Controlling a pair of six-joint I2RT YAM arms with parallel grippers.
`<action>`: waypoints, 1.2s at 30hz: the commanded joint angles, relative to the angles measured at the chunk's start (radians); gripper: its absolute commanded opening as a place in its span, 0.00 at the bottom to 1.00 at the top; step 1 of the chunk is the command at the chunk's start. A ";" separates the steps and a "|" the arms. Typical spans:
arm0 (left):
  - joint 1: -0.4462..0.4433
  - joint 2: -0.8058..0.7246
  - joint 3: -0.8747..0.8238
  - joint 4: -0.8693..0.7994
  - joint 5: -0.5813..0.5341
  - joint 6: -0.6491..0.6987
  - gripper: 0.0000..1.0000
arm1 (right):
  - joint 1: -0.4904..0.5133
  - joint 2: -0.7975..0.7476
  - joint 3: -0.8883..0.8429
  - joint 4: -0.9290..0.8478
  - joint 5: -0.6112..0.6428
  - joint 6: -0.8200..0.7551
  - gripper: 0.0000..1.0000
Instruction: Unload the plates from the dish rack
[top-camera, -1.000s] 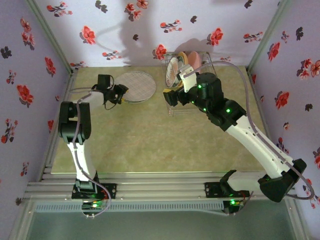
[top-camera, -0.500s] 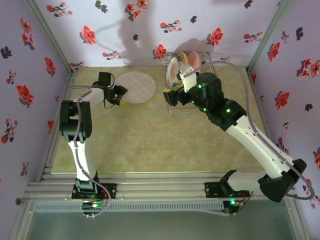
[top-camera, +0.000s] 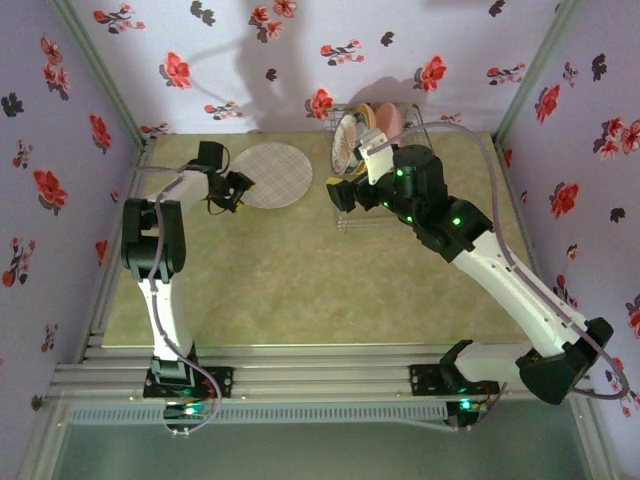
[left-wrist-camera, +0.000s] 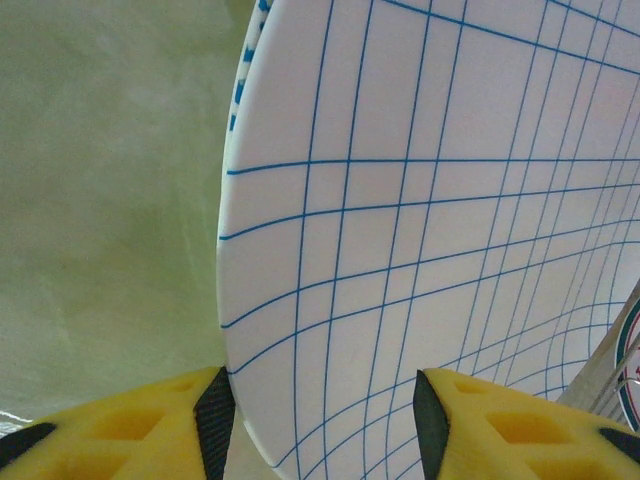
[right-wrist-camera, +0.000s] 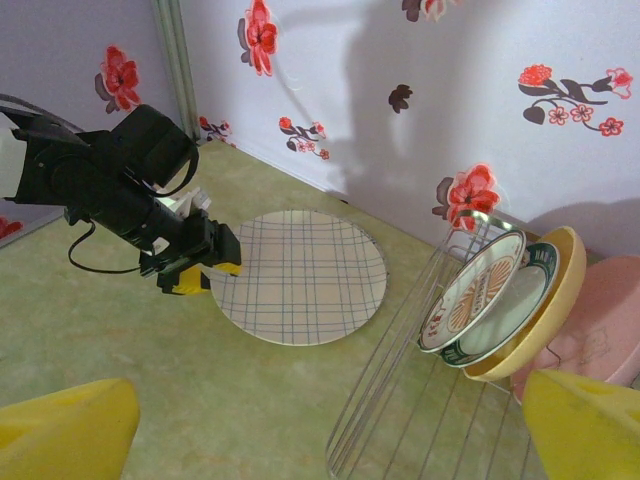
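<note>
A pale grid-patterned plate (top-camera: 272, 172) (right-wrist-camera: 300, 275) lies flat on the table at the back, left of the dish rack. My left gripper (top-camera: 238, 187) (left-wrist-camera: 325, 410) is at its left rim, jaws open with the plate's face (left-wrist-camera: 450, 200) showing between the yellow fingers (right-wrist-camera: 190, 277). The wire dish rack (top-camera: 360, 215) (right-wrist-camera: 420, 400) holds a sunburst-centred plate (right-wrist-camera: 472, 290) (top-camera: 348, 138), an orange-yellow plate (right-wrist-camera: 548, 300) and a pink plate (right-wrist-camera: 600, 330) on edge. My right gripper (top-camera: 340, 190) (right-wrist-camera: 330, 425) hovers over the rack's front, wide open and holding nothing.
Flowered walls (top-camera: 300, 60) close in the back and both sides, just behind the rack. A green-rimmed plate (right-wrist-camera: 520, 300) stands between the sunburst and orange-yellow ones. Bare green tabletop (top-camera: 290, 280) stretches in front of the plate and rack.
The left gripper has drawn slightly back to the left along the grid plate's rim, its jaws a touch wider. The right arm has not moved.
</note>
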 joint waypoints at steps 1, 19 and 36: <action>0.008 0.021 0.041 -0.034 -0.014 0.043 0.54 | 0.008 -0.005 0.032 0.009 0.013 0.028 0.99; -0.028 -0.315 -0.019 -0.099 -0.179 0.085 0.68 | -0.246 0.067 0.196 -0.158 0.361 0.215 0.96; -0.360 -0.942 -0.328 0.371 -0.308 0.347 0.64 | -0.417 0.686 0.638 -0.353 0.337 0.352 0.83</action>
